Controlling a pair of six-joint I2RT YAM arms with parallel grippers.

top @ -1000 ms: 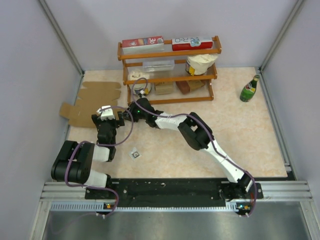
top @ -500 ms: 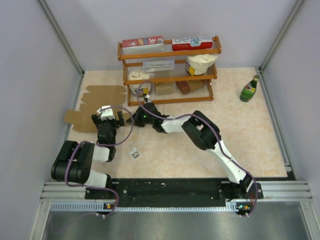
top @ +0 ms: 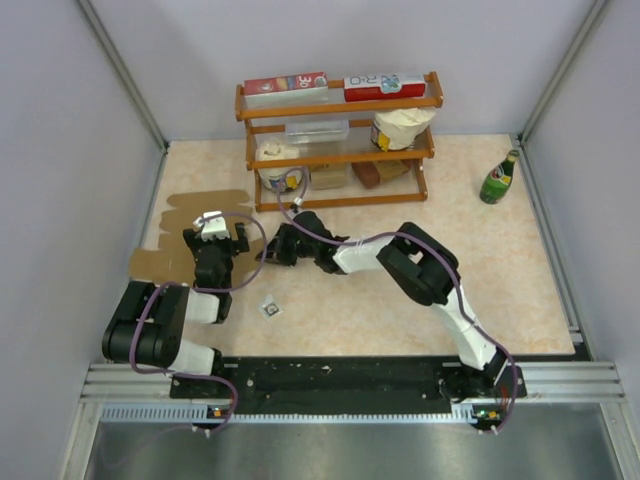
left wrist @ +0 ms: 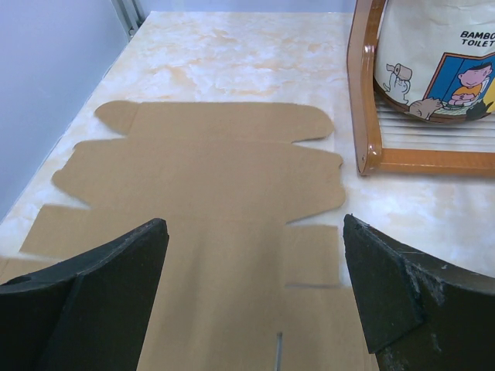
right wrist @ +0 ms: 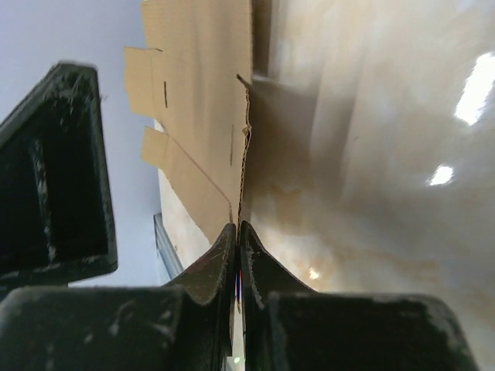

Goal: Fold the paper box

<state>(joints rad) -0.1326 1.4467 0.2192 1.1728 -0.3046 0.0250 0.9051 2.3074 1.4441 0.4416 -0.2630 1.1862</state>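
Observation:
The paper box (top: 190,212) is a flat brown die-cut sheet with flaps, lying on the left of the table beside the shelf. My right gripper (top: 268,250) is shut on the sheet's right edge, and in the right wrist view the cardboard (right wrist: 203,93) runs edge-on into the closed fingertips (right wrist: 237,226). My left gripper (top: 215,238) hovers over the sheet with its jaws wide open. In the left wrist view the sheet (left wrist: 209,178) fills the space under the gripper (left wrist: 254,224), and nothing is between the fingers.
A wooden shelf (top: 340,140) with red-and-white cartons, a toilet paper pack (left wrist: 437,62) and other items stands at the back, right of the sheet. A green bottle (top: 498,178) stands far right. A small tag (top: 270,308) lies near the arms. The left wall is close.
The right gripper has shut on the sheet's edge. That arm drew back toward the right, and the sheet slid toward the near side of the table. The left arm stayed put.

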